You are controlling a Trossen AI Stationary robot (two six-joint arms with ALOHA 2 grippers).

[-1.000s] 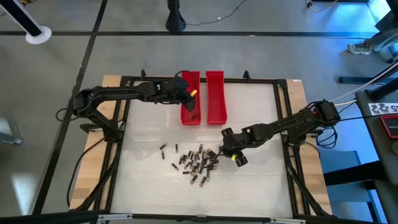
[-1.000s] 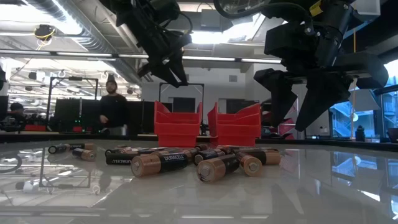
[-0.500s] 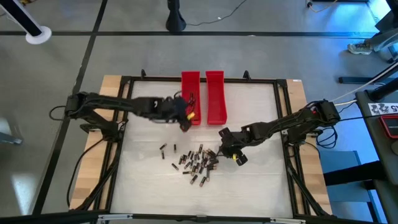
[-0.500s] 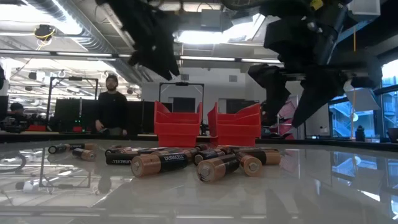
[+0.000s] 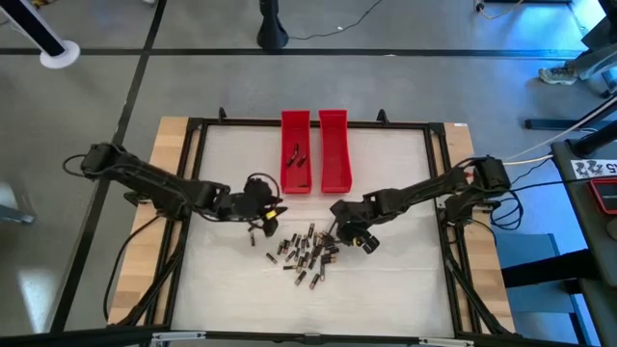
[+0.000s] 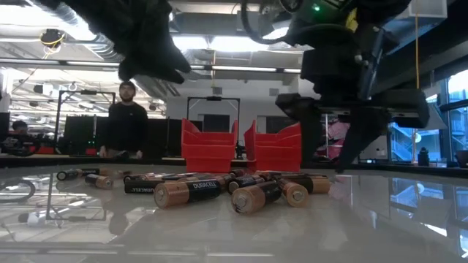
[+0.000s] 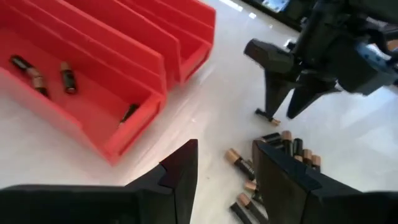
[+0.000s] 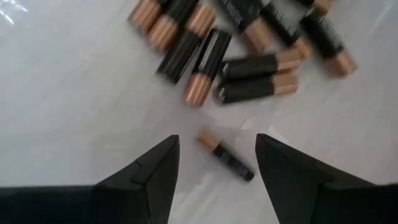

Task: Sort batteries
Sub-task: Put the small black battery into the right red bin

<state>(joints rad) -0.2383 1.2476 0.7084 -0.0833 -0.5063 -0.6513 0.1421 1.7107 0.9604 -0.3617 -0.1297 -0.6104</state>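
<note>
Batteries [image 5: 307, 251] lie loose in cluster on white table [image 5: 386, 280], front of centre, below two red trays [image 5: 313, 152]. A few batteries already in left tray [image 5: 295, 154], seen in left wrist view [image 7: 34, 68]; right tray [image 5: 334, 149] shows none. Left gripper [image 5: 266, 214] hovers high at cluster's left edge, fingers apart, nothing between them. Right gripper [image 5: 353, 234] hangs at cluster's right edge, fingers spread wide either side of one small battery [image 8: 225, 155] lying on table, not touching it. Person [image 6: 126, 120] stands beyond table.
</note>
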